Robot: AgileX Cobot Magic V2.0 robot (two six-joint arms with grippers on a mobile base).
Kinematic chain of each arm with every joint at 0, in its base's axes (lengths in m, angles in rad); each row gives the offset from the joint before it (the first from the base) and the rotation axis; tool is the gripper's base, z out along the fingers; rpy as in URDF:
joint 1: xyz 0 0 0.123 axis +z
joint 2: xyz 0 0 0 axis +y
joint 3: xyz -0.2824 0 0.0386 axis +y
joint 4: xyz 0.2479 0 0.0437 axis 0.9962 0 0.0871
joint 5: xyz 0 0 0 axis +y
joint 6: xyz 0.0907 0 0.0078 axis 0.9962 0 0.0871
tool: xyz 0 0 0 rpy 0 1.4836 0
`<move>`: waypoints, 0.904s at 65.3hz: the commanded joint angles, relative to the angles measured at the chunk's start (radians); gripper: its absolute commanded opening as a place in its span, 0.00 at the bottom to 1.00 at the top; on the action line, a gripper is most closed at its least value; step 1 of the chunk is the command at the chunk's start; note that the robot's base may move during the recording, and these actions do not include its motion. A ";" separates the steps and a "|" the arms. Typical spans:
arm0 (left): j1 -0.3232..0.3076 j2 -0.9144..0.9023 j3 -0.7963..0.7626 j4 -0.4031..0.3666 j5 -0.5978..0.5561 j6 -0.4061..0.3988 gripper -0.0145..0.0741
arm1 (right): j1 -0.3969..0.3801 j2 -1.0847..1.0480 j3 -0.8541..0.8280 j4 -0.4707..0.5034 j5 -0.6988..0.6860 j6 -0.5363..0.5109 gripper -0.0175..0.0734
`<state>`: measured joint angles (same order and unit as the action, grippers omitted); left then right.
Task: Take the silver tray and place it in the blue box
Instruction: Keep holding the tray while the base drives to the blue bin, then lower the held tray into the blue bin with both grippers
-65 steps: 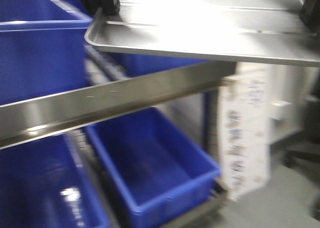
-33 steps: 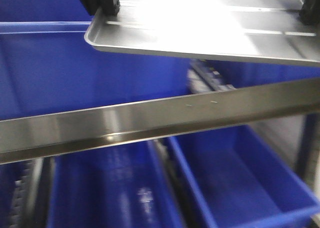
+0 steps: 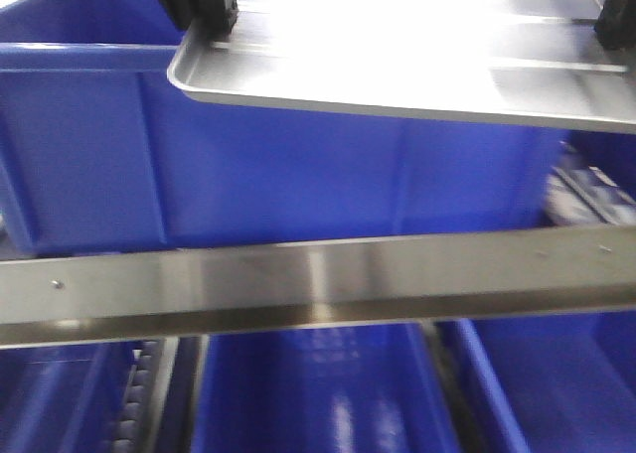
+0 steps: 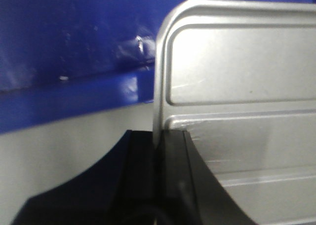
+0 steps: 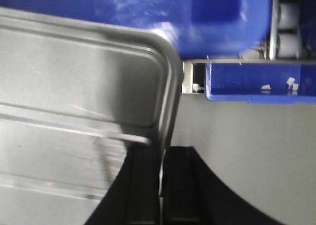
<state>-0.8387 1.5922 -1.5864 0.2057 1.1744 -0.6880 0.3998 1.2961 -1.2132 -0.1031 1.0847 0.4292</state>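
Left gripper (image 4: 159, 141) is clamped on the left rim of the silver tray (image 3: 397, 66), one finger on each side of the metal. The tray hangs level in the air on the near side of the blue box (image 3: 298, 175), its front edge lying across the box's near rim in the front view; not yet inside. Right gripper (image 5: 160, 161) is pinched the same way on the right rim. Risks, as I judge them: both holds are thin edge pinches on slick metal, so uneven travel of the two arms could twist the tray out. A low approach could knock its front edge against the box's rim. Compared with half a second ago, the blue box now fills the view behind the tray. The steel rail (image 3: 318, 279) under the box lies lower and nearly level. The tray keeps its place between the grippers.
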 commanded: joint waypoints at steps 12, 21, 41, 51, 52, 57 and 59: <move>0.006 -0.041 -0.035 0.057 -0.007 -0.002 0.05 | -0.001 -0.028 -0.034 -0.058 0.001 -0.025 0.26; 0.006 -0.041 -0.035 0.057 -0.007 -0.002 0.05 | -0.001 -0.028 -0.034 -0.058 0.001 -0.025 0.26; 0.006 -0.041 -0.035 0.057 -0.007 -0.002 0.05 | -0.001 -0.028 -0.034 -0.058 0.000 -0.025 0.26; 0.006 -0.041 -0.035 0.057 -0.007 -0.002 0.05 | -0.001 -0.028 -0.034 -0.058 0.000 -0.025 0.26; 0.006 -0.041 -0.035 0.057 -0.007 -0.002 0.05 | -0.001 -0.028 -0.034 -0.058 0.000 -0.025 0.26; 0.006 -0.041 -0.035 0.057 -0.007 -0.002 0.05 | -0.001 -0.028 -0.034 -0.058 0.000 -0.025 0.26; 0.006 -0.041 -0.035 0.057 -0.007 -0.002 0.05 | -0.001 -0.028 -0.034 -0.058 0.000 -0.025 0.26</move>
<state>-0.8387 1.5922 -1.5880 0.1991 1.1762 -0.6917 0.3998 1.2961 -1.2155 -0.1031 1.0948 0.4312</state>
